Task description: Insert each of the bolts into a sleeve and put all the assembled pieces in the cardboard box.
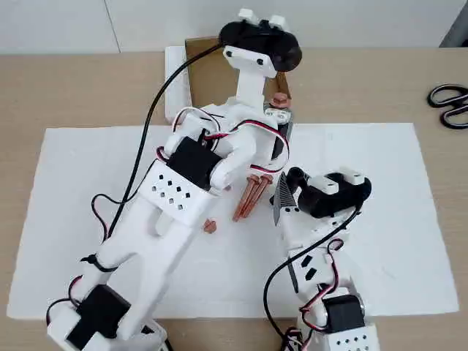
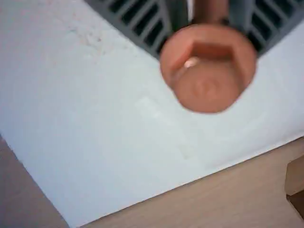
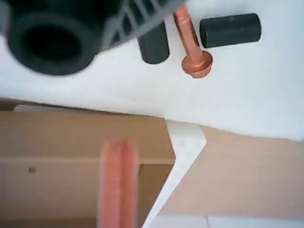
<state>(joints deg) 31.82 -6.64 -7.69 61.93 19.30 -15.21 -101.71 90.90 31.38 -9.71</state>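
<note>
High view, left pincer [image 1: 281, 118]: clenched on a bolt [image 1: 279, 99], head up, at the corner of the cardboard box [image 1: 207, 69] beside the white mat [image 1: 380, 219].
High view, right pincer [image 1: 282, 199]: over the mat, well short of the box, with a dark sleeve [image 1: 295, 177] at its tip.
High view, stock: loose bolts [image 1: 251, 196] lie bunched on the mat between the arms; scissors [image 1: 452, 104] lie far off on the table [image 1: 73, 88].
Left wrist view, grip: ribbed fingers [image 2: 135, 16] flank the shank; the hex head [image 2: 207, 71] juts out free above the mat.
Right wrist view, grip: the sleeve [image 3: 47, 38] sits end-on against the ribbed finger with its bore open; it reads as grasped (the far contact is hidden).
Right wrist view, stock: two spare sleeves [image 3: 230, 29] and one of the loose bolts [image 3: 192, 45] lie close together on the mat, with the box [image 3: 71, 137] beyond.
Handling, bolt: judged stiff, smooth and dense for its size. It may swivel in the grip, so hold the shank just under the head.
Handling, sleeve: judged light and slightly yielding. Hold it mid-length and keep both bore ends clear.
</note>
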